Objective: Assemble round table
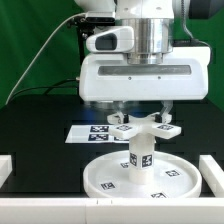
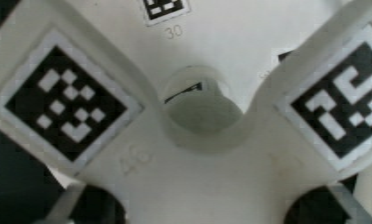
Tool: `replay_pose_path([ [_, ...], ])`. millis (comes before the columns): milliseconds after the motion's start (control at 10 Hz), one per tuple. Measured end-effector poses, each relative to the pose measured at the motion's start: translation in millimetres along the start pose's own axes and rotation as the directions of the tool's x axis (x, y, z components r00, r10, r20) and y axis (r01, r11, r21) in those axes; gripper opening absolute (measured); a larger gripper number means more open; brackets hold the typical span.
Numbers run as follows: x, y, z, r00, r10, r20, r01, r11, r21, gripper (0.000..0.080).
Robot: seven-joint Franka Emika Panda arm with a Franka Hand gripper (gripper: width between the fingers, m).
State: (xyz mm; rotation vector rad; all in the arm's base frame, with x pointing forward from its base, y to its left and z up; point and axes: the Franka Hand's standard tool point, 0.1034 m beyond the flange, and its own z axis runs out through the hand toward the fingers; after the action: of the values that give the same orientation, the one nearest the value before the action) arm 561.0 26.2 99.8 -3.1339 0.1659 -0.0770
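The large rimmed round disc (image 1: pixel 105 181) lies flat at the front of the black table. The short cylindrical post (image 1: pixel 141 160) stands upright on the disc's middle. My gripper (image 1: pixel 142 112) is shut on the cross-shaped piece (image 1: pixel 140 127) and holds it level, straight over the post's top. I cannot tell whether the piece touches the post. In the wrist view the cross-shaped piece (image 2: pixel 204 105) fills the frame with its tagged arms and round hub. My gripper (image 2: pixel 204 212) closes on it from both sides, two fingers (image 2: pixel 66 205) showing at the frame's edge. The post and disc are partly hidden there.
The marker board (image 1: pixel 86 132) lies flat on the table behind the disc, toward the exterior view's left. Low white walls border the table at the left (image 1: pixel 5 172), the right (image 1: pixel 213 172) and the front (image 1: pixel 110 214). A green backdrop stands behind.
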Motion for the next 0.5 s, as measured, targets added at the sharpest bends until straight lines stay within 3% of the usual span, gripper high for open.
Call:
replay_pose_path([
  [200,1.9,-2.3,0.1,0.983,0.183,-0.001,-0.183,0.983,-0.002,0.0438],
  [500,1.5,-5.7,0.0,0.889,0.459,0.001,-0.459,0.889,0.001,0.0439],
])
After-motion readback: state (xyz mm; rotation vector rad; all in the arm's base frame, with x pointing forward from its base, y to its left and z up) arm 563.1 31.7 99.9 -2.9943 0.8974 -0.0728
